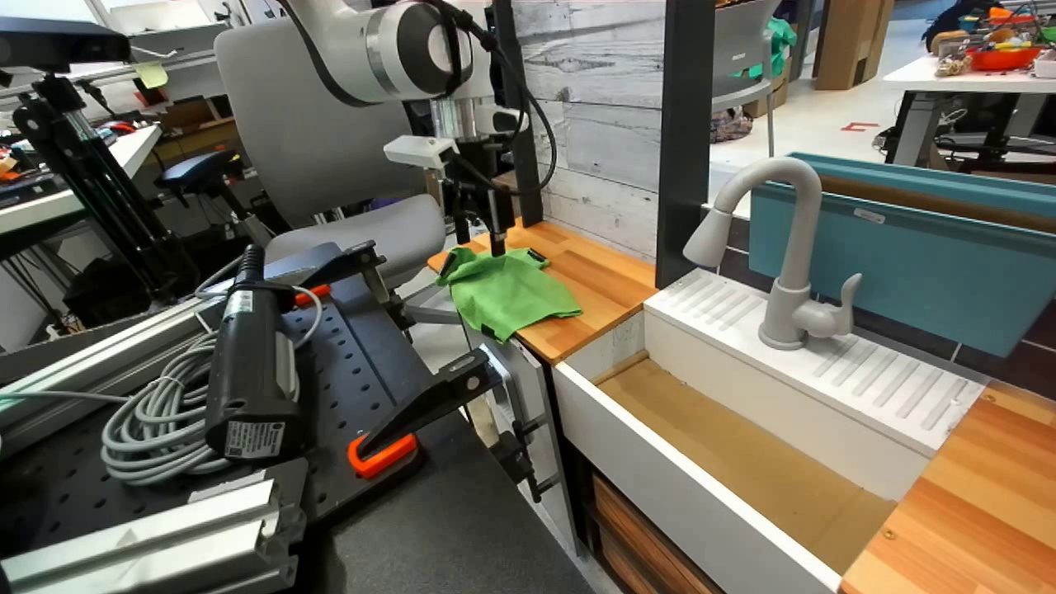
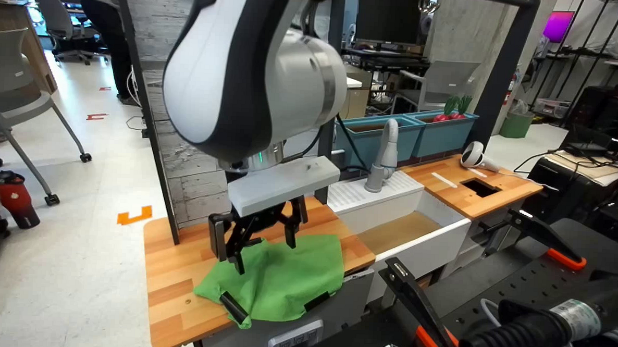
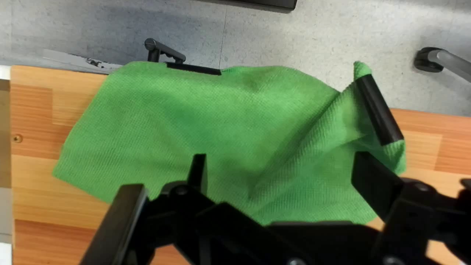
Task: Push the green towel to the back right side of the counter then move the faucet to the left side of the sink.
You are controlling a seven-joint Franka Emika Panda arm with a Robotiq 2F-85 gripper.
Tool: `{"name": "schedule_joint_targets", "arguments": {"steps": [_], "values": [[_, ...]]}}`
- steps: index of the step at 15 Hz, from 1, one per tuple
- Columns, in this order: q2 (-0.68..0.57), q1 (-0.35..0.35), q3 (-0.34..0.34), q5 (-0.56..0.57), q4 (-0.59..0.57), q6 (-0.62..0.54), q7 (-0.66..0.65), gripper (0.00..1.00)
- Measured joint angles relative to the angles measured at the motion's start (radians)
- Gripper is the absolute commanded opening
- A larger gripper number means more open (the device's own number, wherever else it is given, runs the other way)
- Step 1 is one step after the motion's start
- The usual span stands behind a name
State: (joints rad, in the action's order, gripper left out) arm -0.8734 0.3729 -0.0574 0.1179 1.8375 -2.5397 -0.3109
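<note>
Nearest, across the lower half of the wrist view, the gripper (image 3: 281, 162) has its fingers (image 3: 198, 173) spread wide apart, with nothing in their grip. Just beyond, filling the middle of that view, lies the green towel (image 3: 220, 110). It shows in the gap between the fingertips and reaches well past the one on the picture's left; the one on the right stands over the creased end, near a black strip (image 3: 379, 110). Whether the tips touch the cloth, I cannot tell. In an exterior view, at lower centre, the towel rests on the wooden counter (image 2: 171, 282) and laps over its edge.

Right of centre there comes the sink (image 2: 420, 262), white-walled with a brown bottom. Behind it the grey faucet (image 2: 388, 151) stands upright on a ribbed white ledge (image 2: 347, 193). Next are a blue planter (image 2: 409, 146), brown inside, and another planter (image 2: 443, 140) holding red radishes (image 2: 441, 118) with green tops. Farthest, at the upper right of an exterior view, a red bowl (image 1: 994, 59) heaped with small items sits on a white table (image 1: 912, 76).
</note>
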Motion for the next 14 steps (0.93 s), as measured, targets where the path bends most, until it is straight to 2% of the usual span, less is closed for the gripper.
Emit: {"name": "schedule_joint_targets", "arguments": {"steps": [7,14], "values": [[-0.159,0.067,0.032,0.0,-0.185,0.123,-0.01,1.0],[-0.258,0.077,0.047,0.001,-0.337,0.138,-0.01,1.0]]}}
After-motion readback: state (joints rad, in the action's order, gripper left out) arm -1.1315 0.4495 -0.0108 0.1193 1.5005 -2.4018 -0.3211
